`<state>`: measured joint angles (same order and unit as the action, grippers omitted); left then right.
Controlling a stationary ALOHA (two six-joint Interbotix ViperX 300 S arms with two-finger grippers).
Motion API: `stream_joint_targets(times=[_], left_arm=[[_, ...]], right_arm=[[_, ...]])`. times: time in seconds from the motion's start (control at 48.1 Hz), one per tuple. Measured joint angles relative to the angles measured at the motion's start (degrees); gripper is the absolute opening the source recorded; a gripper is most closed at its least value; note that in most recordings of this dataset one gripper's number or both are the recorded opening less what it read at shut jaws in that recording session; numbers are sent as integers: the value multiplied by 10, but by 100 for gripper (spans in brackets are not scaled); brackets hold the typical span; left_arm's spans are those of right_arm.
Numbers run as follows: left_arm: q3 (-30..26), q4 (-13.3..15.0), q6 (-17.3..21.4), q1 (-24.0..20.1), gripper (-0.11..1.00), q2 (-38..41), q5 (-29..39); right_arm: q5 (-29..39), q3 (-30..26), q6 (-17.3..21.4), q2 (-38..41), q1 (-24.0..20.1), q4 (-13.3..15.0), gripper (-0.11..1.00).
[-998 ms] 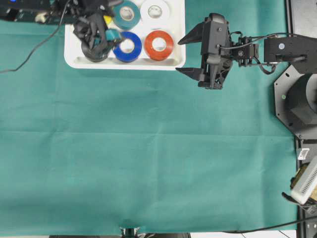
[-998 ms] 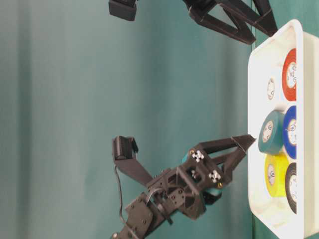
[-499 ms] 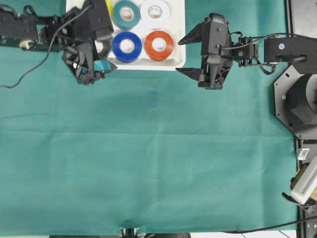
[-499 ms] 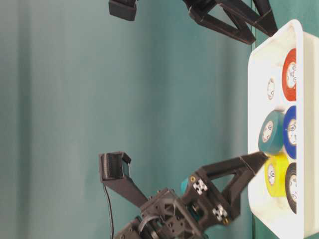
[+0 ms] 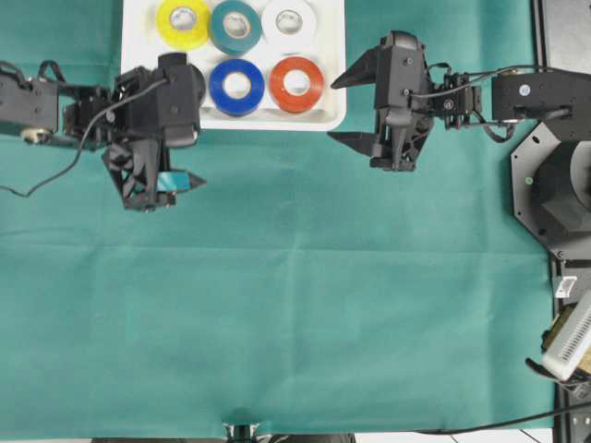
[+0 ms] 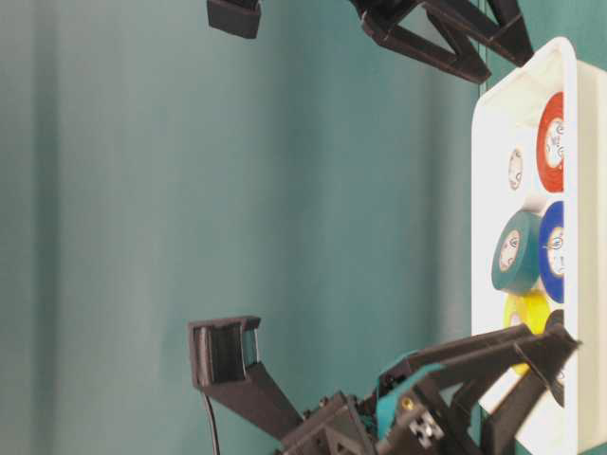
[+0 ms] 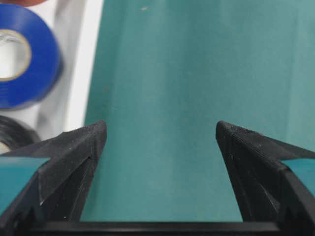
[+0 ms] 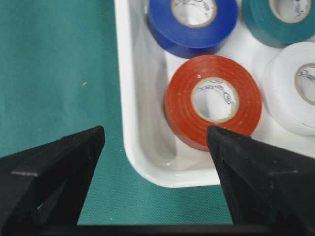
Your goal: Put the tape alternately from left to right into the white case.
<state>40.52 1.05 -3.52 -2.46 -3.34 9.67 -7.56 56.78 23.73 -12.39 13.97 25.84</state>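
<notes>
Spread wide and empty at the left gripper (image 5: 148,180), hanging over bare green cloth (image 5: 295,305) just off the near-left corner of the white case (image 5: 334,109); likewise gaping and empty at the right gripper (image 5: 355,109), poised just beside the case's near-right corner. Six rolls lying flat inside: yellow tape (image 5: 182,20), teal tape (image 5: 235,26) and white tape (image 5: 289,20) along the far row, black tape (image 7: 12,133) (largely hidden under the left arm overhead), blue tape (image 5: 237,85) and red tape (image 5: 296,83) along the near row; none visible on the cloth. Judged as the close of the placing step, nothing apparently left to fetch; next, probably only clearing both arms away without nudging the rim.
</notes>
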Motion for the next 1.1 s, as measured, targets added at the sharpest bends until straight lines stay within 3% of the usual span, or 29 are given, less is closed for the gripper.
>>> stream_joint_targets(times=[0.644,1.102], left_arm=[[37,0,14,5,96,-34,-40],[101,0,14,5,96,-106,-40]], right_arm=[[0,10,0,-12,-14,0,84],[-7,90,2,-142,-37,-1,84]])
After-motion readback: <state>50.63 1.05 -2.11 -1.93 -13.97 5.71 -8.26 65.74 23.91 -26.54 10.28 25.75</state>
